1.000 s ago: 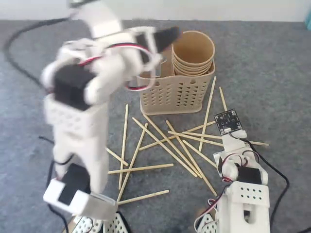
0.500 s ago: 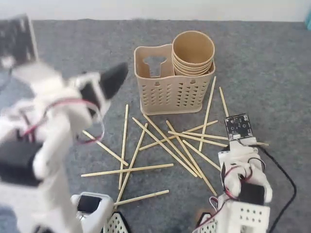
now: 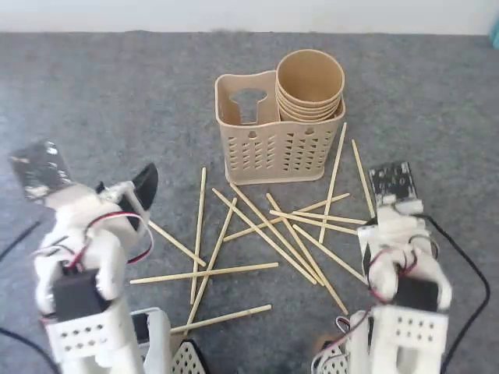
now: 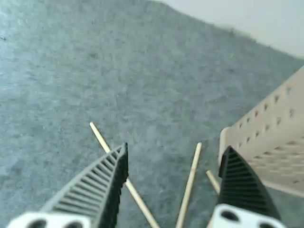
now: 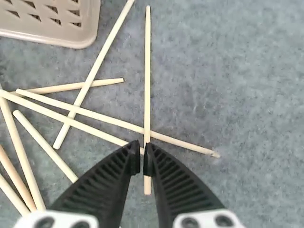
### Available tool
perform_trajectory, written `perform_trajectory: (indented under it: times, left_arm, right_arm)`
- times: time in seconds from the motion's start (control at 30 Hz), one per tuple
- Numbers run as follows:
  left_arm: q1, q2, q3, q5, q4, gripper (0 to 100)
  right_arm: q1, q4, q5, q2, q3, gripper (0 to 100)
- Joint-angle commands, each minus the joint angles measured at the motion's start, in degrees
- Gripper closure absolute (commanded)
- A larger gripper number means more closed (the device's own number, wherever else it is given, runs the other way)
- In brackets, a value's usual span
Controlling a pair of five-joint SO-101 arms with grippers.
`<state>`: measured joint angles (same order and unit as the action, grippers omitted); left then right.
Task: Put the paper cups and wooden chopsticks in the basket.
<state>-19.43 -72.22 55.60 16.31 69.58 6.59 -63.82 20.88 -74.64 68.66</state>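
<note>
Now, paper cups (image 3: 309,82) sit in the basket (image 3: 273,148); loose chopsticks (image 3: 204,273) are next. The released left end effector (image 4: 173,156) likely must close on the chopstick (image 4: 190,183) between its tips; the right end effector (image 5: 142,156) is clenched.

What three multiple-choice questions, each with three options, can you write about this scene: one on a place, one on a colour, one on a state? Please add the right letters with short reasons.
1. Where is the stack of cups?
A) on the carpet
B) in the basket
C) in a gripper

2. What colour is the basket?
A) blue
B) black
C) beige

3. How is the left gripper?
A) open
B) shut on a chopstick
C) shut on a cup

Answers:
1 B, the high view shows the cups standing in one compartment.
2 C, its walls are beige.
3 A, its wrist view shows the jaws wide apart, holding nothing.
</note>
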Motion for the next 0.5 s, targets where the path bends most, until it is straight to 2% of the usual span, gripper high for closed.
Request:
perform_trajectory:
  times: [0.0, 0.17, 0.33, 0.47]
  left_arm:
    - [-0.6, -3.2, 7.9, -0.5, -6.1, 70]
    - [-0.6, -3.4, 18.6, -0.7, -15.1, 70]
    - [-0.6, -3.4, 28.3, -5.2, -28.3, 70]
    - [-0.6, -3.4, 28.9, -5.2, -29.3, 70]
  right_arm:
    - [0.3, 3.3, -0.9, 15.3, -9.9, 96.3]
    - [0.4, 7.1, -1.1, 32.4, -18.0, 95.6]
    - [0.0, 11.5, -1.1, 49.4, -26.1, 87.7]
    - [0.4, 13.9, -1.1, 62.1, -33.8, 87.5]
